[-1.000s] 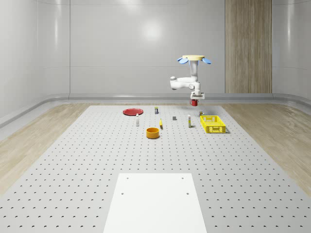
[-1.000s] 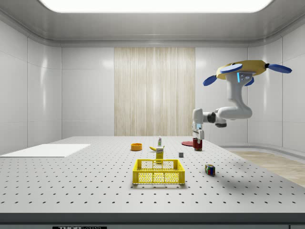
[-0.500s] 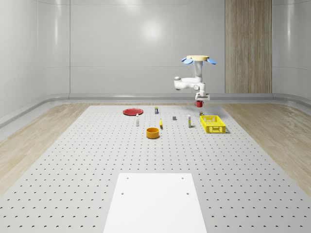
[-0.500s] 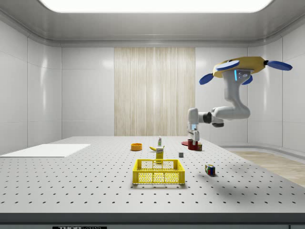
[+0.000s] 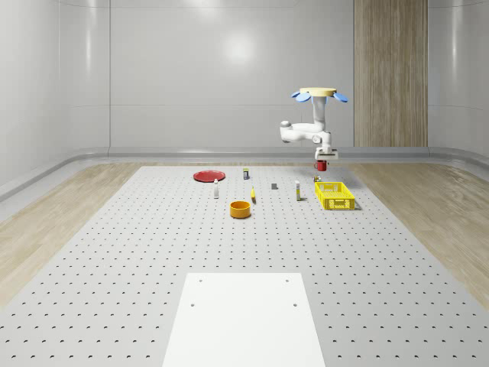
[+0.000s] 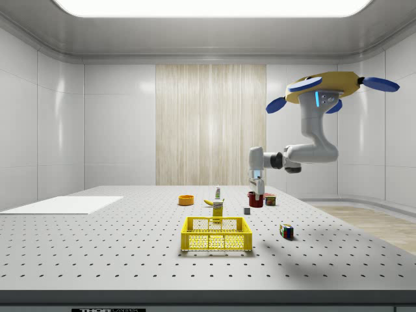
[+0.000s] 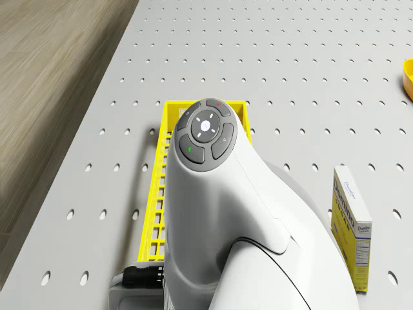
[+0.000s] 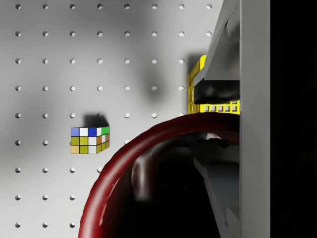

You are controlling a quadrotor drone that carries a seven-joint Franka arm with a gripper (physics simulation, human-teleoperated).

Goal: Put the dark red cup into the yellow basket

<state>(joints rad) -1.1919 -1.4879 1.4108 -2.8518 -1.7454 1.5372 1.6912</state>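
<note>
The drone (image 5: 322,94) hovers above the far right part of the table, its arm reaching down. My gripper (image 5: 323,157) is shut on the dark red cup (image 5: 322,164), which hangs in the air just beyond the far end of the yellow basket (image 5: 335,195). In the side view the cup (image 6: 252,199) hangs under the gripper (image 6: 255,191), level with the right end of the basket (image 6: 216,234). In the wrist view the cup's rim (image 8: 129,163) lies against a grey finger (image 8: 223,54), with a corner of the basket (image 8: 195,89) behind it. The arm covers much of the basket (image 7: 161,168) in the drone view.
A colour cube (image 8: 89,140) lies on the table below the cup. A yellow box (image 7: 352,223) lies beside the basket. An orange bowl (image 5: 241,209), a red plate (image 5: 208,176) and several small items stand farther left. A white sheet (image 5: 244,317) covers the near table.
Drone, arm and held cup have moved toward the whole-scene view's right and the side view's left, closer to the basket. The gripper has stayed shut on the cup.
</note>
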